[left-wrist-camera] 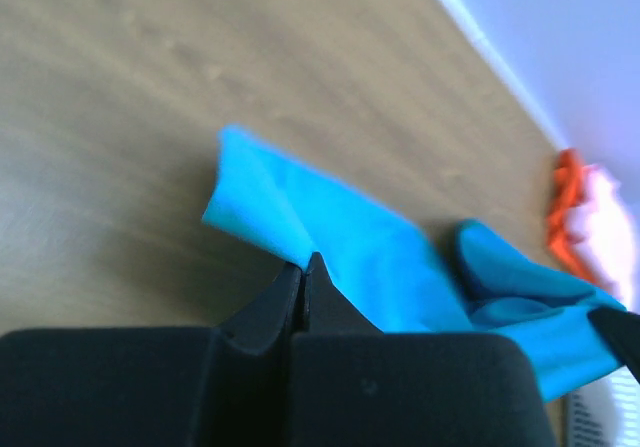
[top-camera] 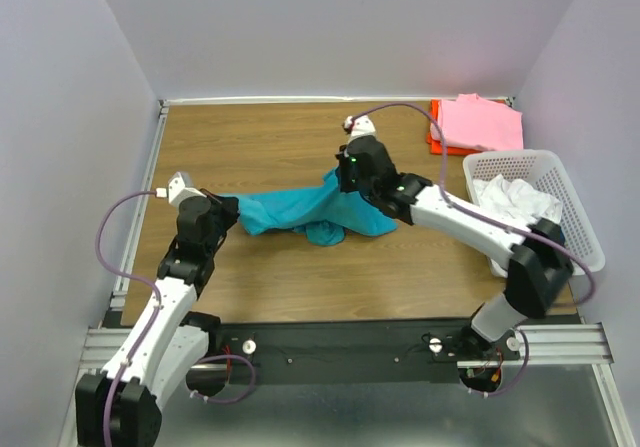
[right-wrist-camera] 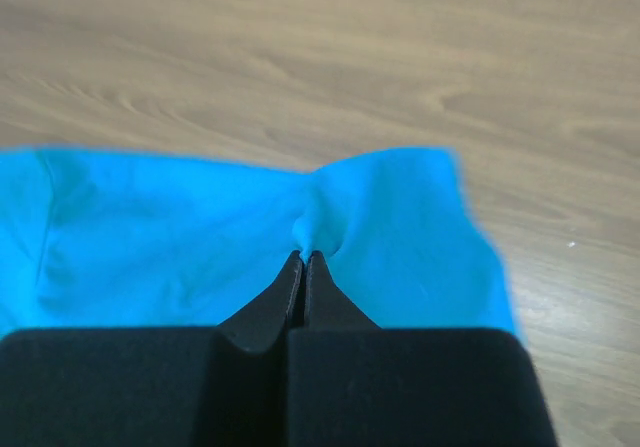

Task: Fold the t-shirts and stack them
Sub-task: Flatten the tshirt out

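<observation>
- One teal t-shirt (top-camera: 300, 215) hangs across the centre of the overhead frame, stretched between the two grippers over a wooden table (top-camera: 270, 137).
- The cloth is plain, soft and bright. Its upper edge is pulled fairly straight, and its lower part sags in crumpled folds towards the right of centre.
- Whether the sagging folds touch the wood cannot be told.
- The left gripper (top-camera: 230, 212), left of centre, has its jaws pressed together on one end of the teal t-shirt. In the left wrist view a flap of cloth sticks out past the fingertips.
- The right gripper (top-camera: 345, 175), just right of centre, has its jaws pinched on a small pucker at the shirt's edge.
- In the upper right corner, one folded pink t-shirt (top-camera: 485, 122) lies on top of one orange-red t-shirt (top-camera: 436, 143), of which only a thin edge shows.
- At the right edge, one white lattice basket (top-camera: 588, 239) holds crumpled white cloth (top-camera: 515, 199). The number of pieces in it cannot be told.
- Counted: one teal, one pink and one orange-red shirt, one basket, two grippers.
</observation>
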Robot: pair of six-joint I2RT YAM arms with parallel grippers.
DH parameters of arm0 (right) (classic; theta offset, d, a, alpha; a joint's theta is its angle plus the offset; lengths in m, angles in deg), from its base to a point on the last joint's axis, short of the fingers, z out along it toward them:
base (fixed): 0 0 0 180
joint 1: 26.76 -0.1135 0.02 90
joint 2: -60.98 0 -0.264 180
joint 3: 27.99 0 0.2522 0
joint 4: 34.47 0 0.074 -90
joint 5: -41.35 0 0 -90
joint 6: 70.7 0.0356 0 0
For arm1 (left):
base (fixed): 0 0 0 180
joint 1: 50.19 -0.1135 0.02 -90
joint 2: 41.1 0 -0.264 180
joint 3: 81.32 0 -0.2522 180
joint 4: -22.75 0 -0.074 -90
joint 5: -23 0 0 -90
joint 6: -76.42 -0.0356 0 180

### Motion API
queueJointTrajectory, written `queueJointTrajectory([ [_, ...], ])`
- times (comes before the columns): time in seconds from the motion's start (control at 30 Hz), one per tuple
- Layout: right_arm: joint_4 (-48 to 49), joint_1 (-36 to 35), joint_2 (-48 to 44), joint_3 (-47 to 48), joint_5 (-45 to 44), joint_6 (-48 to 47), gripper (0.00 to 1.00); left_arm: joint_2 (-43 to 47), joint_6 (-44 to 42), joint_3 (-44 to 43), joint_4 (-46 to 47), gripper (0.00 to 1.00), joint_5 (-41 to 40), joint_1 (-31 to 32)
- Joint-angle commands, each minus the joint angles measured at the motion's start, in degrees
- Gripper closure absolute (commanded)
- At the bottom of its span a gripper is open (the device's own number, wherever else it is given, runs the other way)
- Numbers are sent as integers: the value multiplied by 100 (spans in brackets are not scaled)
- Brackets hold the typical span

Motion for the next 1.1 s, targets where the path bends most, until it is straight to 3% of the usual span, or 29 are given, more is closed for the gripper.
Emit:
queueJointTrajectory([
  [0.0,47,-58,-978,-209,-390,-138,99,694,-77,-551,-140,100,81,-13],
  [0.17,47,-50,-2077,-139,-286,-261,99,1459,-148,-1325,-245,100,142,-4],
  [0.3,56,-50,-3016,89,549,-358,99,1811,-156,-2272,-184,100,608,5],
  [0.6,-207,-50,-3774,915,2955,10,99,2383,-358,-3715,334,100,1645,-13],
  [0.7,-243,-50,-3871,846,3160,99,99,2348,-385,-3805,387,100,1795,-30],
  [0.87,-374,-58,-3793,328,2100,143,96,2129,-411,-3156,388,100,1419,-22],
  [1.0,-568,-58,-3240,-85,108,125,93,1716,-447,-2268,248,100,735,-22],
  [1.07,-568,-32,-2669,-357,-406,169,89,1338,-420,-1767,124,100,199,-22],
])
